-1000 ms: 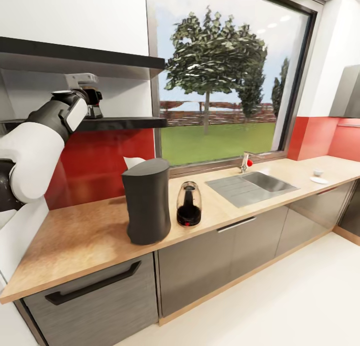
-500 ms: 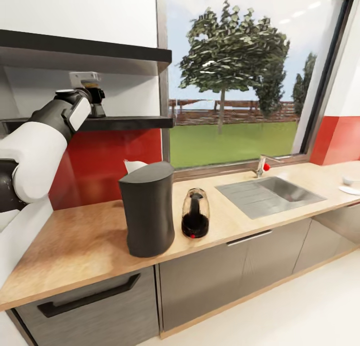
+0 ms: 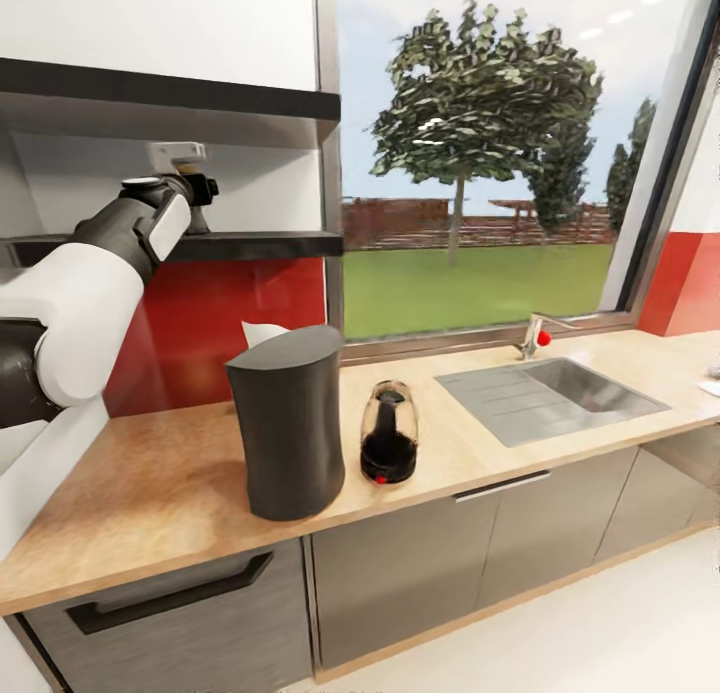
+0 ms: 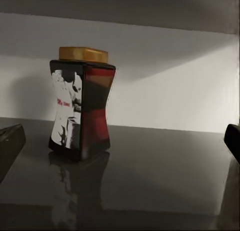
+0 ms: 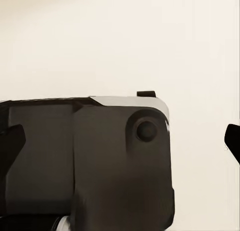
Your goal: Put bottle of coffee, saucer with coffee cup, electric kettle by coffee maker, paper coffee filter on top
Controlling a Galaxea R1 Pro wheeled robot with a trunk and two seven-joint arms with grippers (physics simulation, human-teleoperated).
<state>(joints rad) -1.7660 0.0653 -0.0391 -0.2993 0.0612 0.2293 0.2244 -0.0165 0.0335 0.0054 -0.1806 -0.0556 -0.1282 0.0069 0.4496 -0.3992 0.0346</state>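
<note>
Left jaws apart short of bottle of coffee (image 4: 80, 103) on kitchen shelf (image 4: 150, 176), right jaws apart

The light wood countertop (image 3: 150, 493) carries the dark coffee maker (image 3: 288, 423) with the glass kettle (image 3: 388, 445) just beside it, and a steel sink (image 3: 550, 398) set in. On the glossy black shelf (image 4: 160, 171) stands the coffee jar (image 4: 80, 103)
</note>
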